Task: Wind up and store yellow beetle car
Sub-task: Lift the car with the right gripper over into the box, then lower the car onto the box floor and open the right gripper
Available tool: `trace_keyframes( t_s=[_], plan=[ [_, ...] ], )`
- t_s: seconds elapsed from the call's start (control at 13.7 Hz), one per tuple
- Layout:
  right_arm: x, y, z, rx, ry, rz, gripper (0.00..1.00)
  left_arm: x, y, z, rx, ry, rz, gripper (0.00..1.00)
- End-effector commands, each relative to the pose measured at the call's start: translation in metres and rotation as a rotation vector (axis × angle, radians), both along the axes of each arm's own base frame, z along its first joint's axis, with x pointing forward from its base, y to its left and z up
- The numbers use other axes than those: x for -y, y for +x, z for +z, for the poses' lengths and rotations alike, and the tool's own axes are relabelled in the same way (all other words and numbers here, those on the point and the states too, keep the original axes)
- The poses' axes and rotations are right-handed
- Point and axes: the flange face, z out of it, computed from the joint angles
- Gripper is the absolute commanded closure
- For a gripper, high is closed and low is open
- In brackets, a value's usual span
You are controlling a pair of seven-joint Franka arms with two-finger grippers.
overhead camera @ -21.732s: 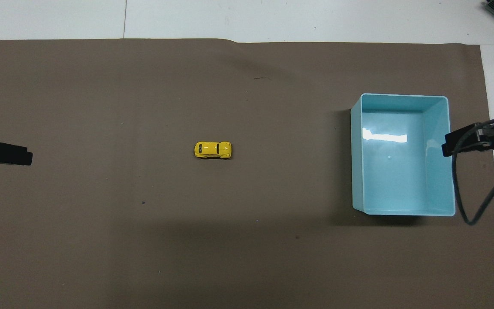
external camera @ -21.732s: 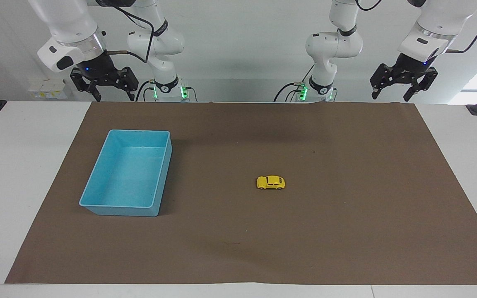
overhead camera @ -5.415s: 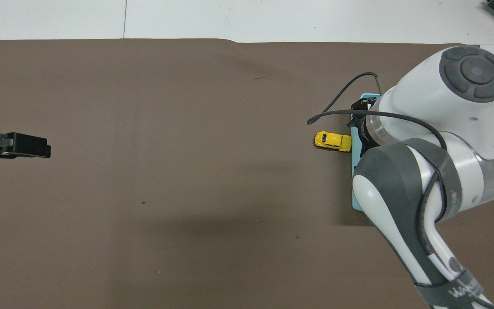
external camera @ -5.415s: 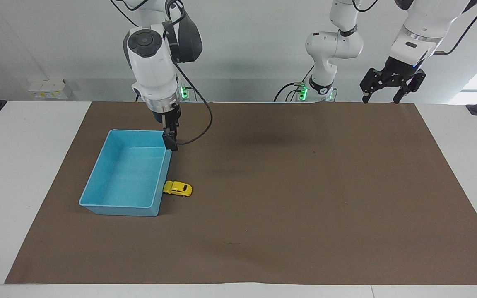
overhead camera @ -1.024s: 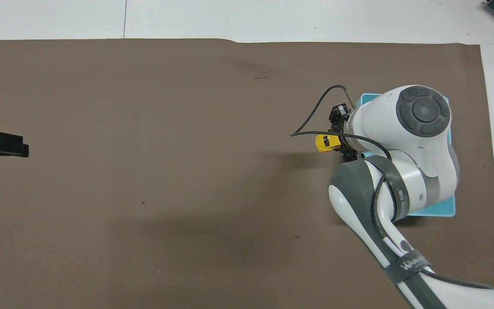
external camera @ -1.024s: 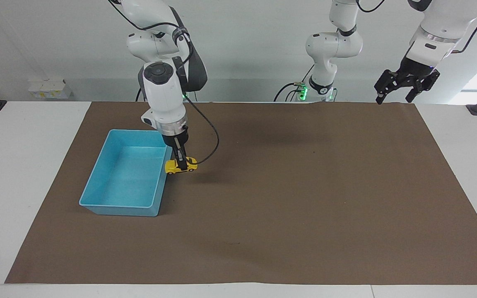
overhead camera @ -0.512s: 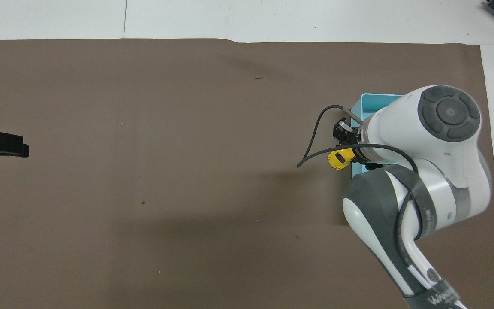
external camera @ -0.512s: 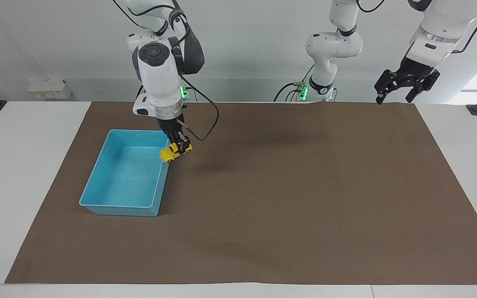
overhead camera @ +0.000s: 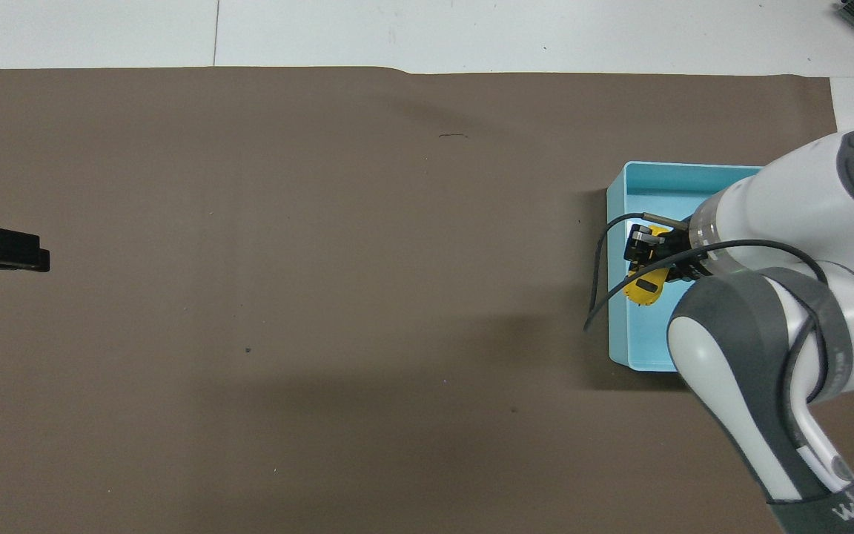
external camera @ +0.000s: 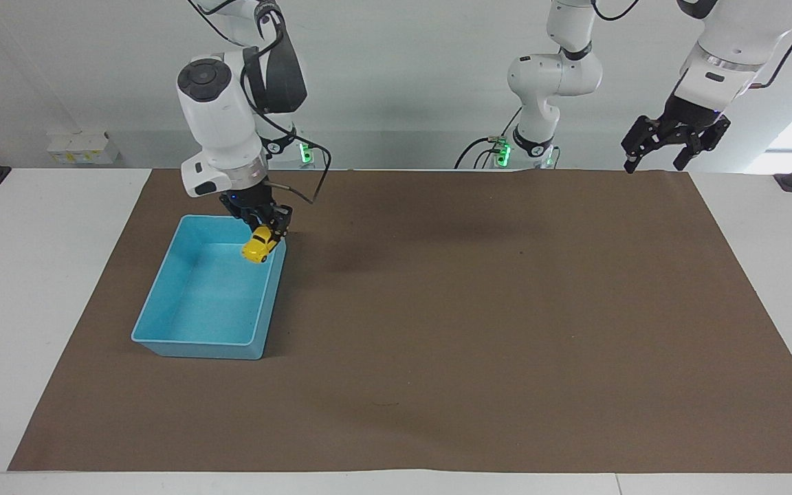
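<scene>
In the facing view, a matte brown mat [external camera: 437, 330] is lying flat over the white desk [external camera: 38, 275]. A light blue bin [external camera: 162, 323], a smooth open rectangular tub with rounded corners, is sitting on the mat toward the right arm's end of the desk. The right hand [external camera: 263, 237] is hanging over the bin's corner nearest the robots, on the side toward the middle of the desk, and its black fingers are clamping the yellow beetle car [external camera: 256, 247]. The car, a glossy rounded toy with dark windows, is tilting nose-down in the air above the bin's inside, clear of the floor and walls. The left hand [external camera: 652, 162] is waiting, raised over the mat's edge at the left arm's end, with its two dark fingers standing apart and nothing between them.

In the overhead view, the right arm's white and grey shell is covering much of the bin [overhead camera: 642, 193], so only one end and a side wall are showing. The right hand [overhead camera: 648, 259] is gripping the car [overhead camera: 646, 291], whose dark window is facing up here, over the bin's pale, shiny floor. The left hand [overhead camera: 41, 257] is appearing only as a black block at the picture's edge over the mat [overhead camera: 323, 297], so its fingers are not telling apart here; the facing view alone is showing that gap.
</scene>
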Motion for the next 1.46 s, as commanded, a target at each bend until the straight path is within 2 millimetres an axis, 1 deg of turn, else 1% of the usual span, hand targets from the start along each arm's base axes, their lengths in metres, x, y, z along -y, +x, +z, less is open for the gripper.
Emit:
trace_keyframes(
  t_s=[0.0,0.22,0.29,0.44,0.51,0.66,0.73,0.95,1.02,1.1,1.39],
  plan=[
    [0.025,-0.008,0.01,-0.023,0.023,0.092,1.0,-0.001,-0.004,0.004,-0.004,0.002,-0.002,0.0],
    [0.075,-0.007,0.007,-0.046,0.032,0.189,1.0,-0.001,-0.004,0.004,-0.006,0.002,-0.002,0.0],
    [0.087,-0.007,0.007,-0.047,0.035,0.215,1.0,-0.001,-0.004,0.004,-0.006,0.002,-0.003,0.0],
    [0.103,-0.01,0.005,-0.048,0.036,0.234,1.0,-0.001,-0.004,0.004,-0.006,0.002,-0.003,0.0],
    [0.104,-0.012,0.004,-0.043,0.035,0.238,1.0,-0.001,-0.004,0.004,-0.006,0.002,-0.003,0.0],
    [0.107,-0.012,-0.009,-0.06,0.038,0.233,1.0,-0.001,-0.004,0.004,-0.006,0.002,-0.003,0.0],
    [0.112,-0.01,-0.018,-0.059,0.039,0.224,1.0,-0.001,-0.004,0.004,-0.004,0.002,-0.003,0.0],
    [0.116,-0.002,-0.049,-0.035,0.037,0.253,1.0,-0.001,-0.004,0.004,-0.006,0.002,-0.002,0.0],
    [0.122,0.002,-0.055,-0.022,0.036,0.265,1.0,-0.001,-0.004,0.004,-0.006,0.002,-0.003,0.0],
    [0.123,0.006,-0.06,-0.01,0.035,0.283,1.0,-0.001,-0.004,0.004,-0.006,0.002,-0.003,0.0],
    [0.122,0.01,-0.071,0.007,0.025,0.306,1.0,-0.001,-0.004,0.004,-0.006,0.002,-0.003,0.0]
  ],
)
